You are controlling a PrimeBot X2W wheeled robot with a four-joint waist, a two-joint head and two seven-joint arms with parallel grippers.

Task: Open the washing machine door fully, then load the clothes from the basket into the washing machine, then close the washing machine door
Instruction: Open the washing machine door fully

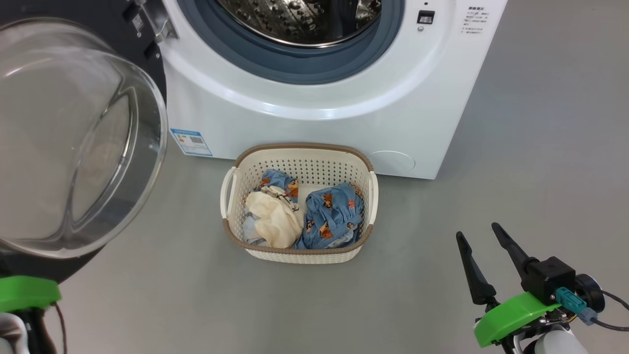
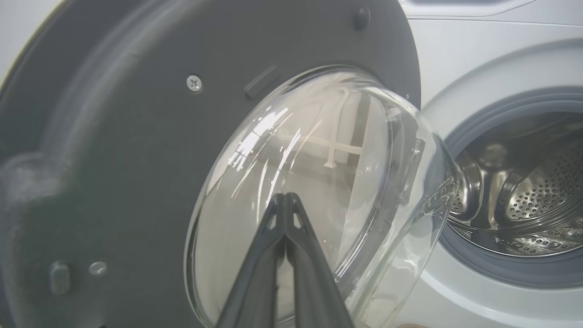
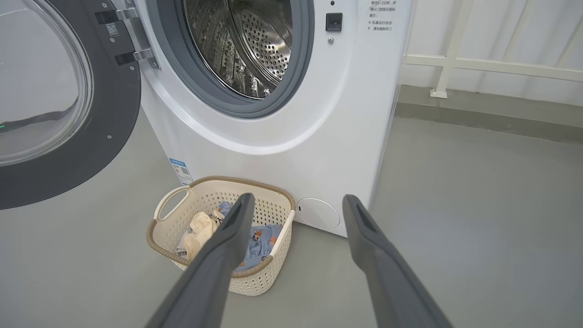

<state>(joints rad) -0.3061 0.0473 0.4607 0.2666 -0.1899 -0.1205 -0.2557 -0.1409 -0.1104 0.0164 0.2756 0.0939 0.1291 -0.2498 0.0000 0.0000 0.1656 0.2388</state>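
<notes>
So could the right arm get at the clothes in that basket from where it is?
Probably yes. The right gripper is open, off to one side of the basket; its top is uncovered, the clothes lie loose inside, and only floor lies between.

Left tool: two dark fingers pressed flat together, tips meeting, no gap. Left wrist collar, green, sits behind tool at lower-left edge of head view; thin cable trails below it.

Right tool: fingers spread wide in V, empty, tips pointing up and slightly left. Behind tool: black block, right wrist collar in green, pale forearm. Teal plug on outer side.
</notes>
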